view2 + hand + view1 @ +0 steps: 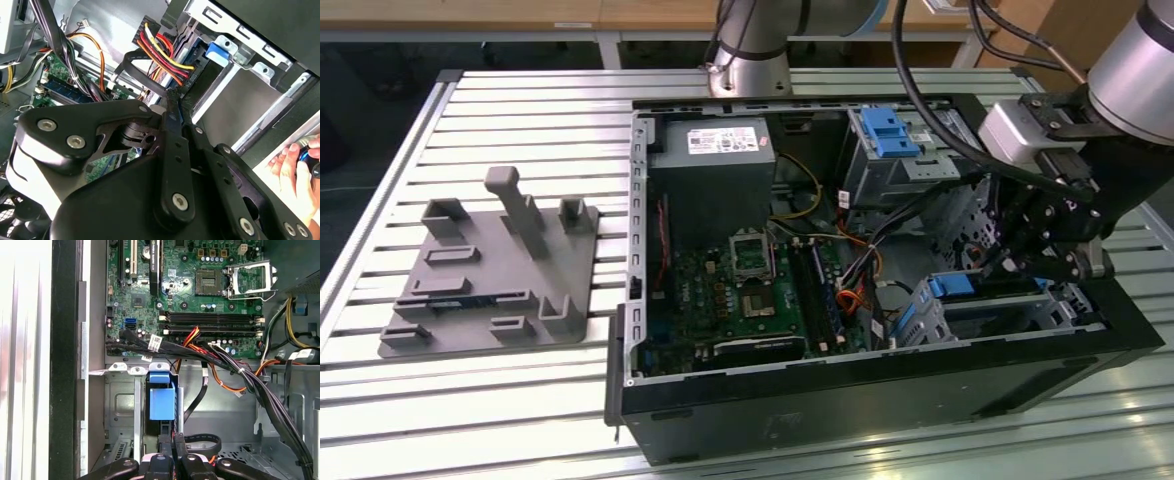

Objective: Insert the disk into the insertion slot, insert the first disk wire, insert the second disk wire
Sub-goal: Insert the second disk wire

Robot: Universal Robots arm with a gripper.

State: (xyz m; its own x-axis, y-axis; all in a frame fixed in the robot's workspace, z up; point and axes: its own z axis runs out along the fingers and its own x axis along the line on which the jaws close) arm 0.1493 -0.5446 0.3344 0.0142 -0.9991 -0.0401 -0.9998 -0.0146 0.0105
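Disk (162, 400) sits in the insertion slot (120, 410). Tool (172, 442) is clenched just beside the disk's blue handle; can't tell on what.

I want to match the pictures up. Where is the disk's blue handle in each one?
Exterior view: disk's blue handle in the grey cage, toward the exterior view's right.
First wrist view: at the cage's front.
Second wrist view: beside red and yellow wires.
Shared landmark: green motherboard.

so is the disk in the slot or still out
In: the disk's blue caddy sits down inside the grey drive cage, handle end showing at the cage's mouth in the first wrist view.
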